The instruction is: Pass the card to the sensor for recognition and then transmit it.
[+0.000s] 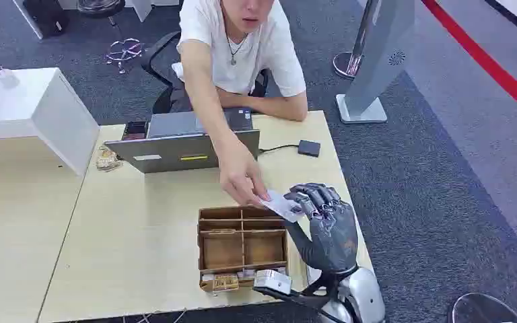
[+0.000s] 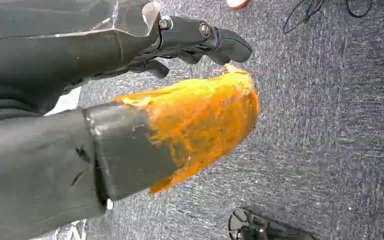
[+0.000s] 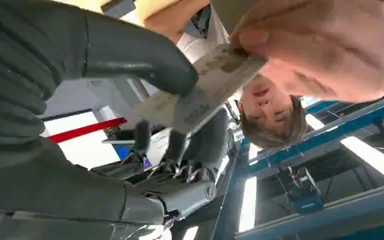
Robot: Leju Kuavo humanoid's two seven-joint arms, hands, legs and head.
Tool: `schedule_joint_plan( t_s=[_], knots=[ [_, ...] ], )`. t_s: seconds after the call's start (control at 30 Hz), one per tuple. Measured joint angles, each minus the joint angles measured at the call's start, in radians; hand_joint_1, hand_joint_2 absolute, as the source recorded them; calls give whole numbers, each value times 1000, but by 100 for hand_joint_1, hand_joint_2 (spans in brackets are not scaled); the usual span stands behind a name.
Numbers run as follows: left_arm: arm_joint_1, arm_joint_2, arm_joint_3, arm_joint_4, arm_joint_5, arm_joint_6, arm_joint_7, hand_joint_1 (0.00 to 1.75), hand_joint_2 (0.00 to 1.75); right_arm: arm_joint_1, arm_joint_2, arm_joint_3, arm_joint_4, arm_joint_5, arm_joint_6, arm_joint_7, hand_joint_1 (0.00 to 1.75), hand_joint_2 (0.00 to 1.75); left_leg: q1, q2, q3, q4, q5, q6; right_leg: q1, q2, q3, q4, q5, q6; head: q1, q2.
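In the head view, a pale rectangular card [image 1: 279,202] is pinched in the curled dark fingers [image 1: 318,197] of the right hand [image 1: 326,225], above the far right corner of a brown wooden compartment box [image 1: 242,247] on the light wooden table [image 1: 134,235]. The card's other end is gripped by a person's hand [image 1: 241,176].

In the left wrist view, the left hand [image 2: 200,42] is seen over grey carpet [image 2: 330,125]; whether its fingers are closed cannot be told.

In the right wrist view, the card [image 3: 200,90] is pressed under the thick grey thumb [image 3: 135,52] and held by the person's hand [image 3: 320,45].

Office or lab, desks [image 1: 141,242], laptop [image 1: 182,145], grey carpet [image 1: 437,182]
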Motion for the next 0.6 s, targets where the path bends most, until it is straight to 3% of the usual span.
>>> schedule_joint_plan(
  t_s=[0.6],
  knots=[
    [0,0,0,0,-3,-8,3,0,0,6,2,0,-2,-24,0,31,175,175,0,0,0,0,0,0,0,0,0,0,0,0,0,0]
  ],
)
